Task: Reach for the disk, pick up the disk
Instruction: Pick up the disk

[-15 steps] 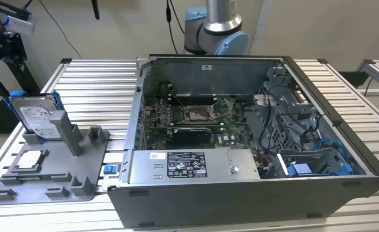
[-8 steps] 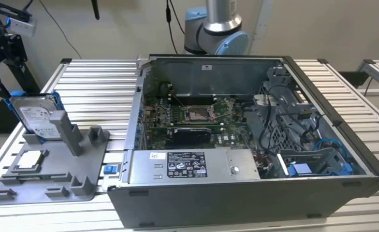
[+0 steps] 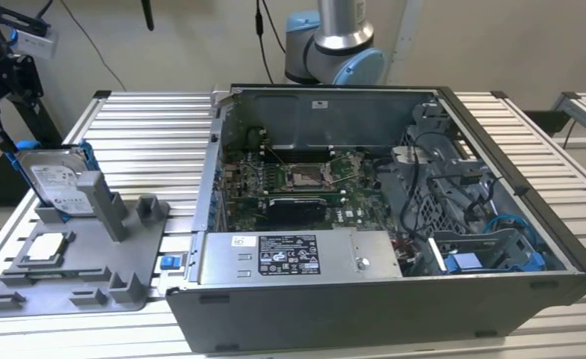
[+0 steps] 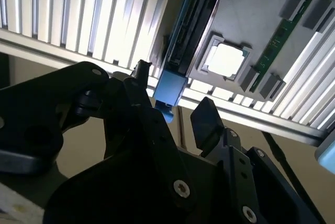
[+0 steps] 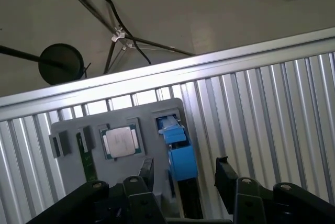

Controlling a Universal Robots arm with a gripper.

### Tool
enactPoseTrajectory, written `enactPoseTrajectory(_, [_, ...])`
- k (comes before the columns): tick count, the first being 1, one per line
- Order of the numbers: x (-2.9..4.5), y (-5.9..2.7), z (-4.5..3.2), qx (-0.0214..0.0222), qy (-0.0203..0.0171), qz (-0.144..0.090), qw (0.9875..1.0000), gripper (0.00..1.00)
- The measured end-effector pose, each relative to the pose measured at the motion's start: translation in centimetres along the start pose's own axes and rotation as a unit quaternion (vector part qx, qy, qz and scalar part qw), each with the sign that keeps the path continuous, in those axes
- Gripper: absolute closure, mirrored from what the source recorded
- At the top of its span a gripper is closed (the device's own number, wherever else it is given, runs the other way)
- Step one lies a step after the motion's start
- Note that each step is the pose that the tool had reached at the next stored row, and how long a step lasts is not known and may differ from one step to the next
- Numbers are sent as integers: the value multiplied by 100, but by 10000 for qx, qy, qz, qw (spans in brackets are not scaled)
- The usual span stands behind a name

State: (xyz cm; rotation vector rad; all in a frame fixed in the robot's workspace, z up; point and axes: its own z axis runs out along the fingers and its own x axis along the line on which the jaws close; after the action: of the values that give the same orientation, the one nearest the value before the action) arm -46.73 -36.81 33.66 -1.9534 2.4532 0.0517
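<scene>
The disk stands on edge in a slot at the back end of the grey holder tray, as the exterior view shows it; its white label faces that camera, and a blue bracket runs along its edges. The tray lies on the slatted aluminium desk, just beside an open computer case, on the exterior view's left of it.

The gripper hangs over the tray's disk slot, released and grasping nothing; in the first wrist view its two black fingers stand one on either side of the disk's blue-capped top edge, with a gap showing at each side. In the second wrist view the disk appears edge-on, its blue end lying in the opening between the fingertips.

A square silver processor chip lies flat in a pocket of the tray, just beside the disk's slot; a green memory stick rests in the tray on the chip's other side, away from the disk. A grey power-supply box with a sticker sits inside the case, at the corner close to the tray.
</scene>
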Motion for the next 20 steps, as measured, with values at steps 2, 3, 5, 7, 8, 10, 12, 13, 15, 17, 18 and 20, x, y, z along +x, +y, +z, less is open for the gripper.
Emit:
enactPoseTrajectory(2, [-1, 0, 14, 0, 0, 0, 10000, 0])
enactPoseTrajectory(3, [-2, 0, 23, 0, 0, 0, 10000, 0])
enactPoseTrajectory(5, [-2, 0, 42, 0, 0, 0, 10000, 0])
enactPoseTrajectory(7, [-5, 1, 65, 2, 0, 0, 10000, 0])
enactPoseTrajectory(8, [-7, 1, 78, 5, -1, -2, 10000, 0])
enactPoseTrajectory(10, [-9, 1, 112, 9, -2, -10, 10000, 0])
enactPoseTrajectory(12, [-10, 0, 149, 13, -2, -35, 10000, 0])
enactPoseTrajectory(13, [-11, 0, 166, 13, -2, -60, 10000, 0])
enactPoseTrajectory(15, [-12, -1, 204, 13, -1, -125, 9999, 0])
enactPoseTrajectory(17, [-13, 1, 240, 13, 1, -216, 9998, 0])
enactPoseTrajectory(18, [-13, 0, 258, 13, 1, -276, 9996, 0])
enactPoseTrajectory(20, [-15, 2, 295, 13, 3, -371, 9993, 0])
